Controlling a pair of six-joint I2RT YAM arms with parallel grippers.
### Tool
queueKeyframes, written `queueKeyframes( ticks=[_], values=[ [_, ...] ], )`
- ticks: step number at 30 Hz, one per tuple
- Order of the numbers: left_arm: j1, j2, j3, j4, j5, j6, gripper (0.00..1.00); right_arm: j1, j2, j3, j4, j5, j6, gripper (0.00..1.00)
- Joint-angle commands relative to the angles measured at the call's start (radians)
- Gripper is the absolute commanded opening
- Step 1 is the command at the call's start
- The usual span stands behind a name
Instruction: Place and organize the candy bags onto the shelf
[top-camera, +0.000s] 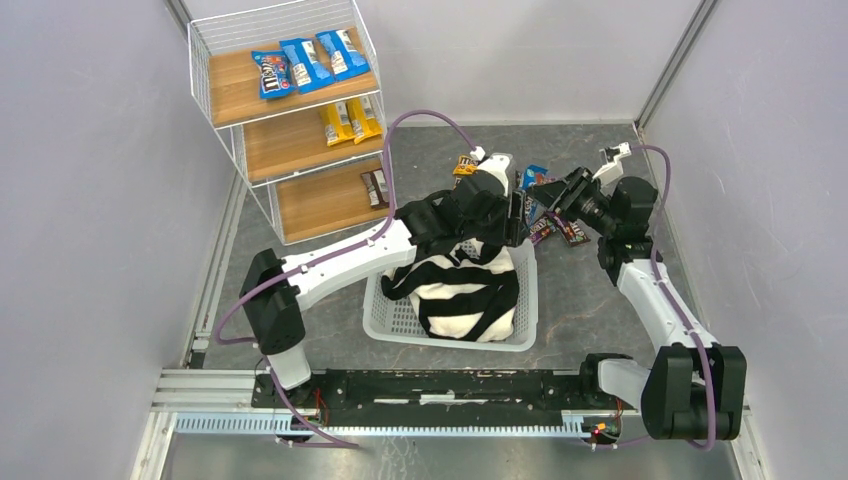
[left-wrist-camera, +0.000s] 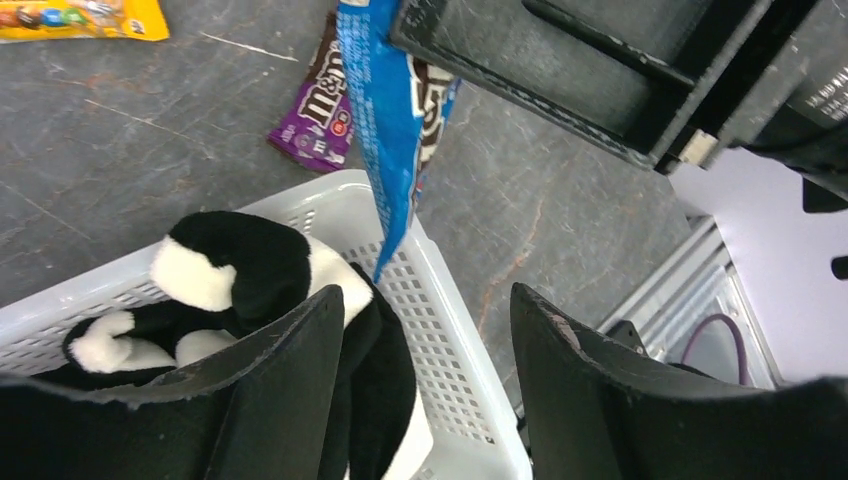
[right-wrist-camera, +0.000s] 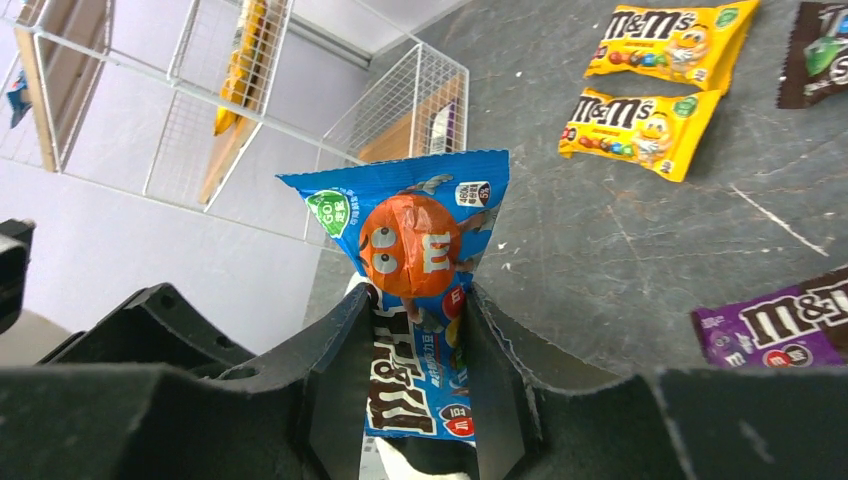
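Right gripper (right-wrist-camera: 415, 300) is pinching a blue candy bag (right-wrist-camera: 410, 230).
Its own camera is showing the shelf (right-wrist-camera: 225, 160) beyond the bag; the left camera is showing the left gripper (left-wrist-camera: 425, 330) gaping wide, the bag hanging just ahead.

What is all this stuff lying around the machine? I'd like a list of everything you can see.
shelf: one, white wire with wooden boards, far left
blue bags: three, blue, top board
yellow bags: a few, yellow, middle board
dark bags: at least one, brown, bottom board
basket: one, white, table centre
striped cloth: one, black and white, in the basket
loose yellow bags: two, on the table
purple bag: one, on the table
brown bag: one, on the table
held blue bag: one, in the right gripper
table: one, dark grey
left gripper: black, open, over the basket
right gripper: black, shut
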Motion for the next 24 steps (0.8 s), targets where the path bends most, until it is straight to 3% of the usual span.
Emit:
queueKeyframes(
  ticks=[1,10,16,19,24],
  values=[
    [-0.004,-0.006,0.024,0.029,-0.113,-0.031,0.67,0.008,-0.011,-0.023,0.134,-0.043,0.082,0.43],
    [-0.002,0.037,0.090,-0.016,-0.137,-0.039,0.43,0.060,-0.025,-0.045,0.156,-0.039,0.102,0.43],
    [-0.003,0.023,0.081,-0.037,-0.148,-0.037,0.20,0.076,-0.029,-0.045,0.155,-0.025,0.102,0.43],
    [-0.002,-0.009,0.082,-0.063,-0.175,-0.021,0.03,0.083,-0.021,-0.033,0.154,-0.032,0.089,0.52],
    [0.037,-0.073,0.108,-0.143,-0.134,0.085,0.02,0.084,-0.033,0.038,0.071,-0.014,-0.037,0.83]
  ],
)
